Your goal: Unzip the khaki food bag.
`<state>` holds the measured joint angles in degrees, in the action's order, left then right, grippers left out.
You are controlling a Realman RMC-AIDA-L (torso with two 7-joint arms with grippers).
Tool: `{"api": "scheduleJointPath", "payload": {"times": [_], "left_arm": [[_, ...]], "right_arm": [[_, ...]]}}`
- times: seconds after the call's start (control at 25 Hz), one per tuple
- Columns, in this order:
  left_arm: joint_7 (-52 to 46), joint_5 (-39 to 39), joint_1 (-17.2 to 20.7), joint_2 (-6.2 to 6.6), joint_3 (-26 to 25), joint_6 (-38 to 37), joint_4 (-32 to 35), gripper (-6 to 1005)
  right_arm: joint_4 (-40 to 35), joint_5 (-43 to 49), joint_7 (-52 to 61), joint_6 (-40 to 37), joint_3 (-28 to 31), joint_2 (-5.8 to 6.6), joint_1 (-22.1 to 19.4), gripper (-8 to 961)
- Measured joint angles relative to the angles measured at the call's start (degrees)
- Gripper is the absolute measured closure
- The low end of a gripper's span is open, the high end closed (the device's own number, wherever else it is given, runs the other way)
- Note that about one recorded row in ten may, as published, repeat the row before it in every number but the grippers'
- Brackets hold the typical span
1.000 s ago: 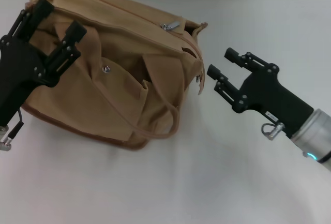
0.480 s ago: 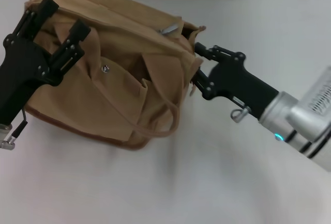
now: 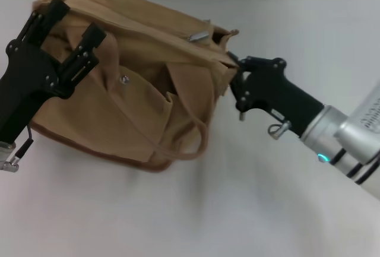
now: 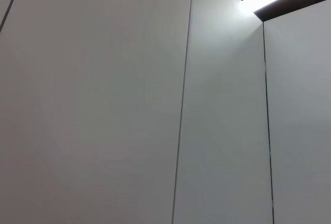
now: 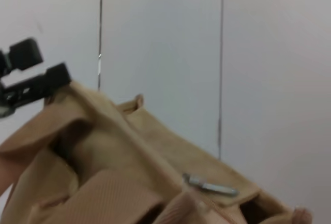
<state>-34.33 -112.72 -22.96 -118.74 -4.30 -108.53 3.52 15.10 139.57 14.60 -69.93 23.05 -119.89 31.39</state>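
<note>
Tan canvas is filling the left half of the head view, where the khaki food bag (image 3: pixel 136 85) is sitting on the white counter (image 3: pixel 249 209), its top tilted toward the far side and one strap handle (image 3: pixel 184 144) looping down over its front pocket. The silver zipper pull (image 3: pixel 199 36) is lying flat on the bag's top near the right-hand end, also showing in the right wrist view (image 5: pixel 209 185). The right tool (image 3: pixel 233 76) is pressing against the bag's right-hand upper corner, just below the pull; its fingertips are hidden against the fabric, so whether they are gripping anything cannot be told. The left tool (image 3: pixel 68 22) is hovering over the bag's left end with its two black fingers (image 3: pixel 89 46) spread apart and nothing between them. The left wrist view is showing only pale wall panels (image 4: pixel 103 105), a bright light strip and some dark ceiling.
</note>
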Motion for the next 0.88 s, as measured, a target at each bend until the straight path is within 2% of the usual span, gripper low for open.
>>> {"api": "scheduleJointPath", "payload": {"times": [0.28, 0.4, 0.6, 0.88], "left_arm": [[0.0, 0.2, 0.0, 0.0, 0.0, 0.0, -0.6, 186], [-0.1, 0.2, 0.1, 0.0, 0.0, 0.0, -0.6, 186], [-0.2, 0.2, 0.1, 0.0, 0.0, -0.1, -0.8, 186], [-0.2, 0.2, 0.4, 0.05, 0.0, -0.7, -1.3, 186]], "right_arm": [[-0.9, 0.0, 1.3, -6.0, 8.0, 0.51, -4.7, 945], [-3.9, 0.0, 5.5, -10.6, 11.2, 0.69, -5.7, 949], [-10.3, -0.1, 13.0, -17.9, 12.2, 0.72, -5.0, 938], [-11.4, -0.1, 15.5, -20.9, 12.9, 1.19, -4.5, 924]]}}
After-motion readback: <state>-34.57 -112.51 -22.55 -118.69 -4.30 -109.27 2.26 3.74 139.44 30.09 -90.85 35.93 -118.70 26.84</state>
